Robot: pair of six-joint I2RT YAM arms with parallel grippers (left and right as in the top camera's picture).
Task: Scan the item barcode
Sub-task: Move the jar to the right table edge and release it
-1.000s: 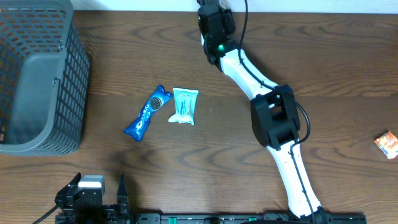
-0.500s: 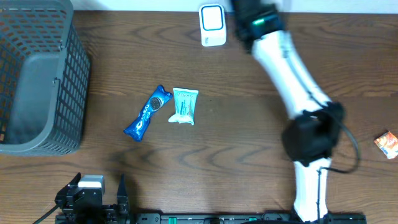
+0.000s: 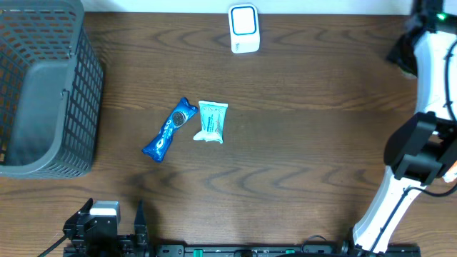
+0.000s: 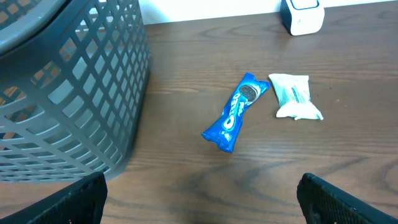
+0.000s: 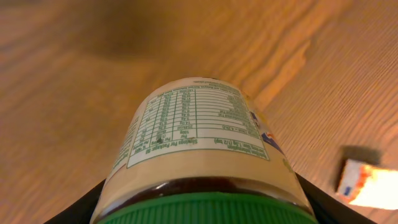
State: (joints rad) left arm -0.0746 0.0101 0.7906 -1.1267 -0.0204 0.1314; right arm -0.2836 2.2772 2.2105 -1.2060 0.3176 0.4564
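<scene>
Far left of the scanner (image 3: 243, 29), on the worktop (image 3: 307, 107): grey mesh basket (image 3: 43, 86), upright, mouth open to the overhead view.

Down-left of the scanner, at the worktop's front edge: left tool (image 4: 202, 196), held high and looking across the wood toward the scanner. Released, fingers (image 4: 62, 200) spread wide, nothing between them.

Between that tool and the scanner: blue Oreo pack (image 3: 169, 129), flat and slanted. Just beside it, on the side nearer the scanner: white-and-teal packet (image 3: 211, 121), also flat.

Far right of the scanner, at the frame's edge: right arm (image 3: 427, 78), white links bent at a dark elbow, upper link running toward the back edge, wrist cut off by the frame.

Right tool (image 5: 202, 208) clenched on the jar (image 5: 199, 137), dark fingers (image 5: 87, 208) on both sides just under the green lid (image 5: 199, 211). Long axis along the wrist's line of sight, lid toward the wrist, base pointing away over bare wood. Nutrition panel turned up to the wrist camera; barcode not in view. Low and right of the jar: small orange-and-white box (image 5: 364, 183) on the wood. Jar itself not made out from overhead.
</scene>
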